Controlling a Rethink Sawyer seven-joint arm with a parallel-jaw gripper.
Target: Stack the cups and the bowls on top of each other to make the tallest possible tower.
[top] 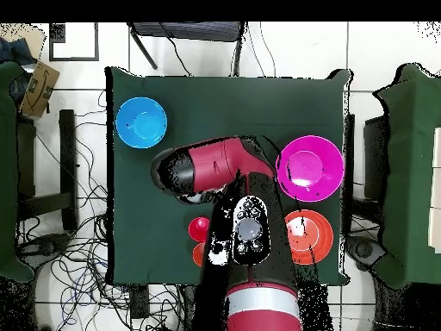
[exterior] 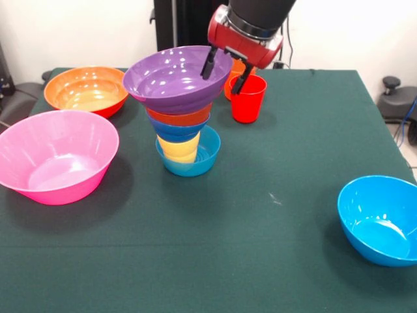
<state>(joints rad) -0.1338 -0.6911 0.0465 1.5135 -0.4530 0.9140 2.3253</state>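
Straddling the far rim of the purple bowl with its fingers apart, the claw hangs at the top of the tower mid-bench, several pieces high. By my reading, the pink bowl, large orange bowl, bright blue bowl and red cup remain unstacked.

Purple-topped tower mid-table, upright.

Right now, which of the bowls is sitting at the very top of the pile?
The purple bowl. It crowns the tower, above an orange and blue layer, while the pink bowl, large orange bowl and bright blue bowl sit alone.
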